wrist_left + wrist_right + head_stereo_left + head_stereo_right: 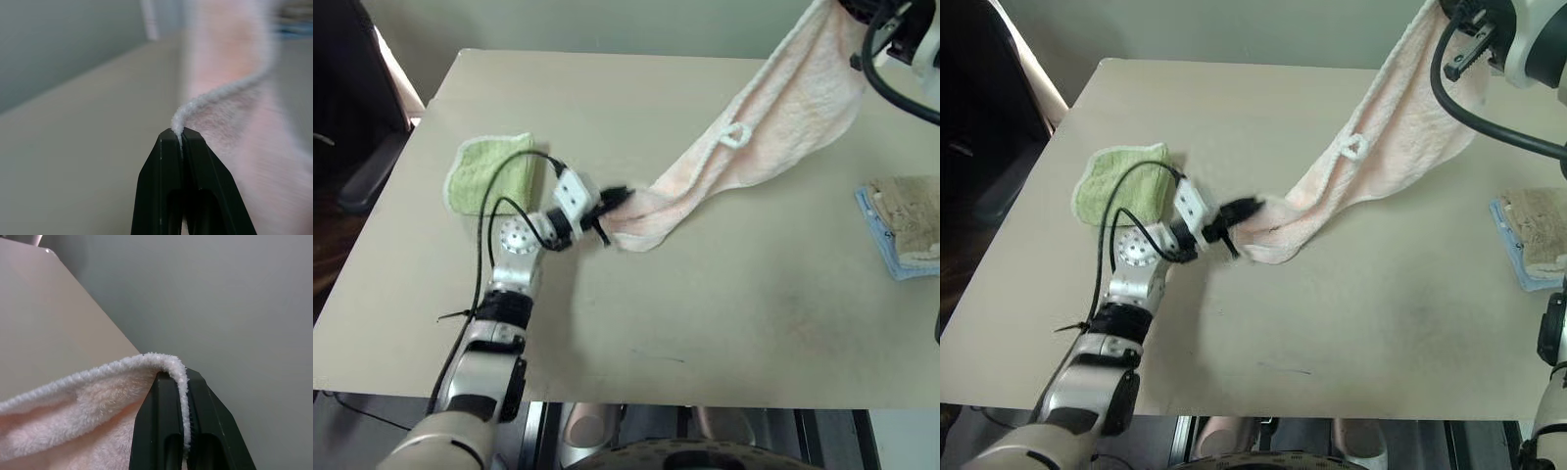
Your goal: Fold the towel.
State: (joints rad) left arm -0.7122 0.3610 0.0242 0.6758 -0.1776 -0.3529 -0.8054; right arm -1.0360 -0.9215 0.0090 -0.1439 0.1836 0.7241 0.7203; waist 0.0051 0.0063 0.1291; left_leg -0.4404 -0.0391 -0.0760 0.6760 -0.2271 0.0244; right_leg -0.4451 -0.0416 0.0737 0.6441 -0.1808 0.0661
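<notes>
Towel (773, 117) white edging pinched by both end effectors — left (619, 196) low, right (1464, 24) high — bare worktop (724, 313) below.

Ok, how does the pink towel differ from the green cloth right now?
The towel is long and pale pink with white edging; the green cloth is small and squarish. The towel hangs stretched between the left hand and the right hand, both shut on its edge, while the green cloth lies flat and untouched on the table. Both are terry cloth.
</notes>
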